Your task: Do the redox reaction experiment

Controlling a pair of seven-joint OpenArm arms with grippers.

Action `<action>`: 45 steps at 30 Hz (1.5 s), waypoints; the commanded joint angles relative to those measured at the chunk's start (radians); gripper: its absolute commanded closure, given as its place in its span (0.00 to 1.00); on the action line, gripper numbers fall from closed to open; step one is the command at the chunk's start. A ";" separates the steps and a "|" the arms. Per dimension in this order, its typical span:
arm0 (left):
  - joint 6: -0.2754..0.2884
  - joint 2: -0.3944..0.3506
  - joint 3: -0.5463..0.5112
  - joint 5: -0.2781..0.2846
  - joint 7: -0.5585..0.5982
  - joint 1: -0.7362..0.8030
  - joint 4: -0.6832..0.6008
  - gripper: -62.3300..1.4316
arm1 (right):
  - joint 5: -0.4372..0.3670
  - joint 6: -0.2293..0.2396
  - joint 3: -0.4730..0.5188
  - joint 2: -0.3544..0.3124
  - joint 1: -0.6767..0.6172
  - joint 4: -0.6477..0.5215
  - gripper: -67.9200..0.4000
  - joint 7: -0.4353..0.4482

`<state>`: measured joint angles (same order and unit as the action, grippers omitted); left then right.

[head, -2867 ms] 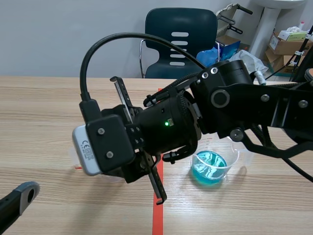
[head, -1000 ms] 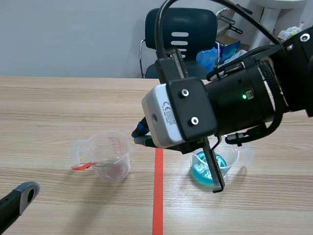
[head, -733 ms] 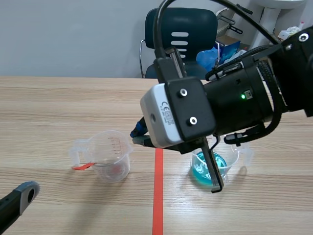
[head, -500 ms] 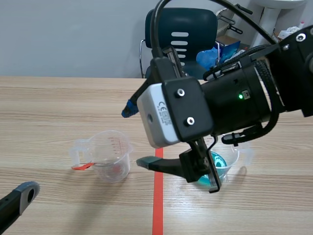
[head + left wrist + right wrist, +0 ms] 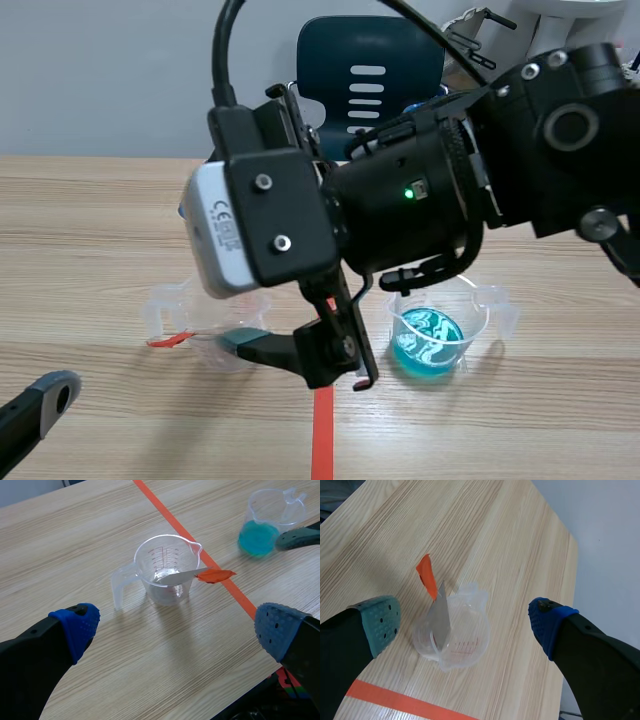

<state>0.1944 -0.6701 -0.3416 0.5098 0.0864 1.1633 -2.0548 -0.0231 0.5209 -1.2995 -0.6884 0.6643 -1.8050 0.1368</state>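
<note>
Right gripper, fingers now spread, has risen a little and is over the clear plastic measuring cup with its orange-handled metal spatula, probably to pick the spatula up.

Right claw agape, high across centre; left claw agape, apparently low.

- Right arm blocks part of the clear cup in the scene view.
- Blue-liquid cup looks blurred in the left wrist view.

A CE mark stands on the white camera housing behind the right claw. Red scale print on the measuring cup ahead of it is unreadable.
</note>
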 commanded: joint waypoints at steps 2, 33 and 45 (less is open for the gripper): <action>0.003 0.008 -0.008 0.007 0.018 -0.003 -0.009 0.00 | -0.003 0.003 0.005 0.027 0.011 0.023 0.23 -0.004; 0.003 0.008 -0.008 0.007 0.018 -0.003 -0.009 0.00 | -0.003 0.002 -0.084 0.204 0.012 0.200 0.35 -0.039; 0.003 0.008 -0.008 0.007 0.018 -0.003 -0.009 0.00 | -0.004 0.002 -0.084 0.203 0.012 0.200 0.74 -0.039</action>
<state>0.1944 -0.6701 -0.3416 0.5098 0.0864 1.1633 -2.0548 -0.0231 0.5312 -1.3895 -0.4881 0.6643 -1.5940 0.0948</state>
